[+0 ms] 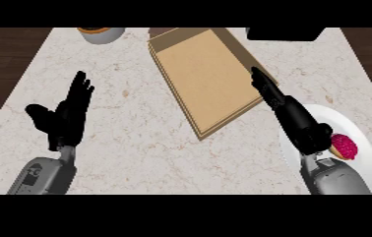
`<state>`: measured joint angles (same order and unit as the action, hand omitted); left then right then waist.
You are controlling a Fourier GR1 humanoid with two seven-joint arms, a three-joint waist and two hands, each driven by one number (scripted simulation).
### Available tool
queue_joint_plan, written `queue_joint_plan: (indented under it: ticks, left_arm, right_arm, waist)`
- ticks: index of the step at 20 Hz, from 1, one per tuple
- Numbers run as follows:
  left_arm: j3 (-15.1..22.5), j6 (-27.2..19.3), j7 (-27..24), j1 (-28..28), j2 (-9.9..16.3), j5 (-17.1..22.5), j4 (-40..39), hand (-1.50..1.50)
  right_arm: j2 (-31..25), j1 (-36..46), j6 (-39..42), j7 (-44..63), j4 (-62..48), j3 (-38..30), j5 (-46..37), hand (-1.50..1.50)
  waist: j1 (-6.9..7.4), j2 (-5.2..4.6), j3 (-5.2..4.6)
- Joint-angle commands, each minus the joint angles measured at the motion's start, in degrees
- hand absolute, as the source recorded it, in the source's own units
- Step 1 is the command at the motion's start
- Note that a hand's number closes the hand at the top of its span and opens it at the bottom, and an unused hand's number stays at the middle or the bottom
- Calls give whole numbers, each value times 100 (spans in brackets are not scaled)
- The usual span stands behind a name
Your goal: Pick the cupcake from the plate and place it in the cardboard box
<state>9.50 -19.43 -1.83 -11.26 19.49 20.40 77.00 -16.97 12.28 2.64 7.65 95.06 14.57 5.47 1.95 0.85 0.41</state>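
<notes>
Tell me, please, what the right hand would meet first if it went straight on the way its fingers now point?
Probably the cardboard box: the right hand points up-left from the plate, fingertips already at the box's right rim. Its height is unclear, so it may pass over.

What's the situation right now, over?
Both hands open: left hand resting, right hand over the plate. Cupcake on plate, not held. Cardboard box open, nothing blocking.

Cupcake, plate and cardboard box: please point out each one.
cupcake (344, 146), head view, on its pink top.
plate (335, 117), head view, on bare white rim.
cardboard box (205, 76), head view, on its tan floor.
</notes>
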Motion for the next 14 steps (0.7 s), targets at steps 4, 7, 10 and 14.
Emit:
queue_joint_plan:
  ticks: [4, 7, 10, 14]
  left_arm:
    - [311, 547, -334, -213, 796, -654, 454, 0]
    - [487, 907, -469, -308, 1099, -843, 528, 0]
    - [655, 1230, -561, -264, 1243, -903, 778, 0]
    - [796, 1278, -724, -213, 1090, -1011, 736, 0]
  right_arm:
    - [-1298, 121, 407, -557, 611, -1958, 764, -150]
    - [-2552, -194, 794, -692, 129, -2371, -62, -150]
    - [-2798, -622, 1324, -1828, -728, -3492, 734, -150]
    - [-3242, -1119, 1885, -3793, -1521, -3667, -99, -150]
  waist:
    - [-516, 23, -10]
    - [-781, -32, -19]
    - [-521, -71, 3]
    - [-329, -120, -8]
